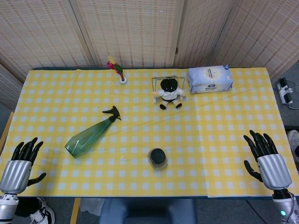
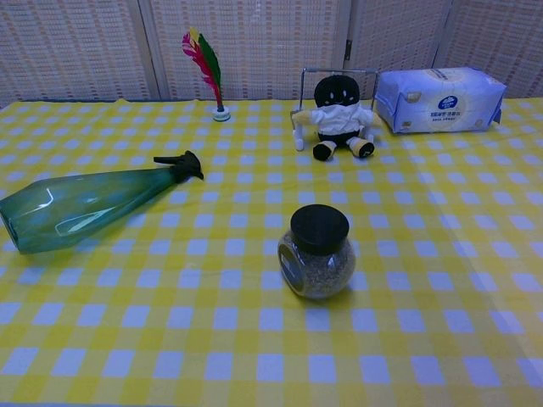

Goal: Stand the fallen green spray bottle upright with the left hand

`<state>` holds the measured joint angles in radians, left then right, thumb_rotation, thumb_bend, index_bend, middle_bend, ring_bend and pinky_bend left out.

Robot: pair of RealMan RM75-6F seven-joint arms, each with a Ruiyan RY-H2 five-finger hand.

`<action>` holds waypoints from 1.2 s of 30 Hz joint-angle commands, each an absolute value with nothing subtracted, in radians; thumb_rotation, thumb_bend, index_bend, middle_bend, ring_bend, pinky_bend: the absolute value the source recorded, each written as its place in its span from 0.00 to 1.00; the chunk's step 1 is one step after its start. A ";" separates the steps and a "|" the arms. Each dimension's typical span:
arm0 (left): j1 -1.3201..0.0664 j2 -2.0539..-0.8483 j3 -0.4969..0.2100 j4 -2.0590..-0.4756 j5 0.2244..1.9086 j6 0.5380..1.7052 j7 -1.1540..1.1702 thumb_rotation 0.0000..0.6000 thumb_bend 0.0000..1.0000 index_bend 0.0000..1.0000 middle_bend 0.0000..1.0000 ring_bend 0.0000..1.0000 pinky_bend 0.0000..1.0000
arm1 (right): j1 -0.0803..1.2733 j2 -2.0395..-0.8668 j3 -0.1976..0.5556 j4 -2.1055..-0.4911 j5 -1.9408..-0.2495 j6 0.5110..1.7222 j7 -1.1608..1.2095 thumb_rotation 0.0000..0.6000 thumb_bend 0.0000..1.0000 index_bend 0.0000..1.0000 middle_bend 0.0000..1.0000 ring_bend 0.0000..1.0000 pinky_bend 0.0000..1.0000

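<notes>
The green spray bottle [image 1: 88,137] lies on its side on the yellow checked tablecloth, black nozzle pointing up and to the right, wide base toward the near left. In the chest view the bottle [image 2: 85,203] stretches across the left side. My left hand [image 1: 19,165] hovers over the table's near left corner, fingers spread and empty, well to the left of the bottle's base. At the near right corner my right hand [image 1: 266,158] is likewise spread with nothing in it. Neither hand shows in the chest view.
A small glass jar with a black lid [image 1: 157,158] stands near the front middle. A plush doll [image 1: 168,92] leans on a wire stand at the back, a tissue pack [image 1: 210,79] to its right. A feather shuttlecock [image 1: 119,71] stands at the back left.
</notes>
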<state>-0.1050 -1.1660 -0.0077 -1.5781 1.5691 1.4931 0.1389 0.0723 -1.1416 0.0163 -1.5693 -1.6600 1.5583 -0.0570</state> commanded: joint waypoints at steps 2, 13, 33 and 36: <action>-0.109 -1.167 -0.007 -1.580 1.568 1.484 0.138 1.00 0.18 0.00 0.02 0.09 0.06 | 0.070 -1.140 0.014 -1.570 -1.665 1.563 -0.057 1.00 0.43 0.00 0.00 0.00 0.00; -0.122 -1.169 0.009 -1.590 1.599 1.469 0.145 1.00 0.18 0.00 0.02 0.09 0.06 | 0.038 -1.132 0.005 -1.565 -1.698 1.630 -0.046 1.00 0.43 0.00 0.00 0.00 0.00; -0.305 -1.356 -0.122 -1.827 1.630 1.309 0.440 1.00 0.19 0.26 1.00 1.00 1.00 | 0.049 -1.083 0.010 -1.571 -1.692 1.617 0.064 1.00 0.43 0.00 0.00 0.00 0.00; -0.333 -1.426 -0.192 -1.900 1.465 1.275 0.542 1.00 0.19 0.35 1.00 1.00 1.00 | 0.050 -1.079 0.009 -1.572 -1.693 1.616 0.074 1.00 0.43 0.00 0.00 0.00 0.00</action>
